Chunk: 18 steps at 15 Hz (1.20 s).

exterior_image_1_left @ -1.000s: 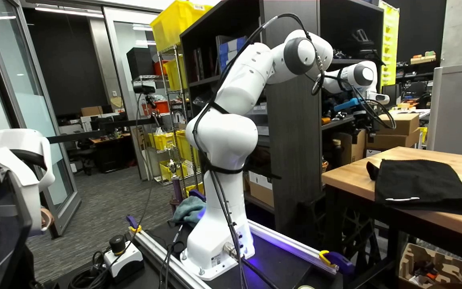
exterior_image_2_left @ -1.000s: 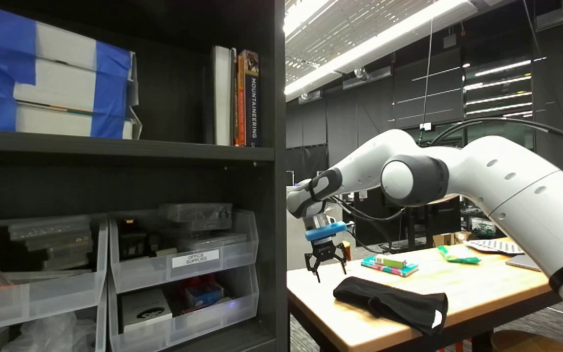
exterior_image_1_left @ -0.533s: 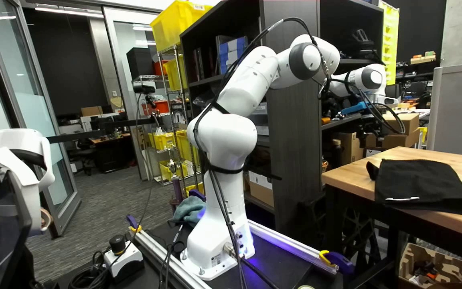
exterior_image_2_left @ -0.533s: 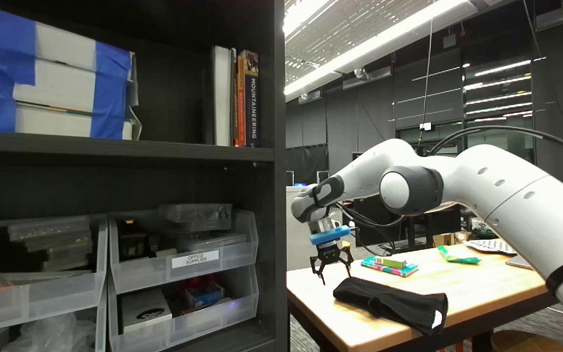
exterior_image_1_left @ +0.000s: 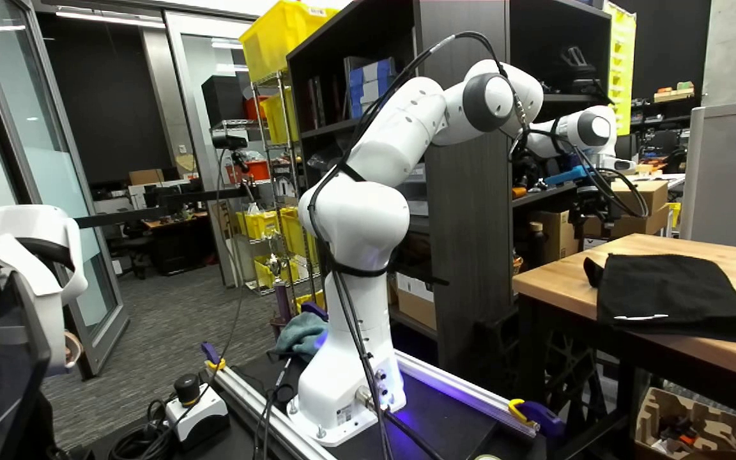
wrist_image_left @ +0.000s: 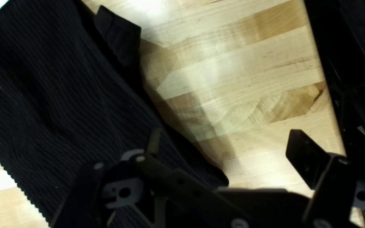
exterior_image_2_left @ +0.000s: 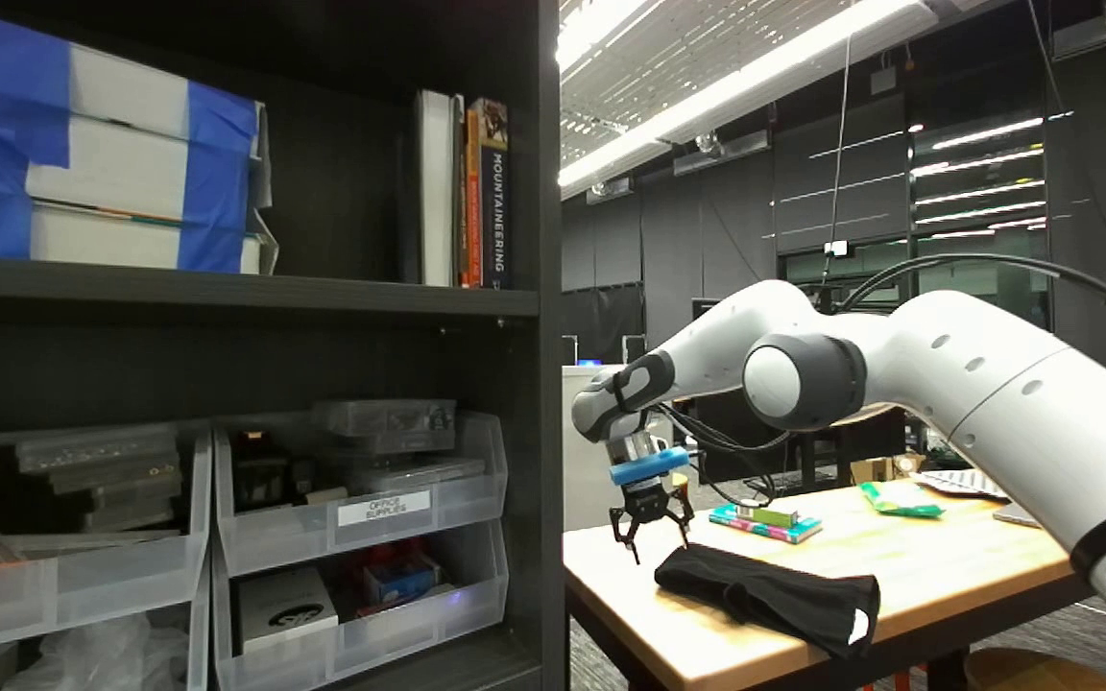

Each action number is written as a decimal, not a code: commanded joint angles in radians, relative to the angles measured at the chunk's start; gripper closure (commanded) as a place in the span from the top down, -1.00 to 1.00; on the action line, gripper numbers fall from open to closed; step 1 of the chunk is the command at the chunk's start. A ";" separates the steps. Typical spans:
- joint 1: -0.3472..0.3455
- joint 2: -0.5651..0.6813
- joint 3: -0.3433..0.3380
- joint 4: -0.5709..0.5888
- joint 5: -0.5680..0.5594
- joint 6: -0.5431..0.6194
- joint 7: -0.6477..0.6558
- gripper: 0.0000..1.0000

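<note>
Workroom; light wooden table (exterior_image_2_left: pixel 918 552). Foreground of an exterior view: dark bookcase (exterior_image_2_left: pixel 323 299), holding clear bins (exterior_image_2_left: pixel 294 528). Next: black ribbed cloth (exterior_image_2_left: pixel 764 590), one, laid on the table, one end past the edge; unmoved since a second ago. Near the cloth's other end: gripper (exterior_image_2_left: pixel 661 553), one, jaws spread, holding nothing; lower and closer to the cloth than a second earlier. Beyond: green box (exterior_image_2_left: pixel 779 519), lying on a teal book (exterior_image_2_left: pixel 806 529). Farther: green packet (exterior_image_2_left: pixel 913 510), one, on the same table.
</note>
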 commanded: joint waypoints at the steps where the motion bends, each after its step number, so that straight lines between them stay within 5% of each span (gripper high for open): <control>1: -0.014 0.033 0.000 0.046 0.004 -0.025 -0.051 1.00; 18: -0.036 0.067 0.002 0.054 -0.040 0.002 -0.257 1.00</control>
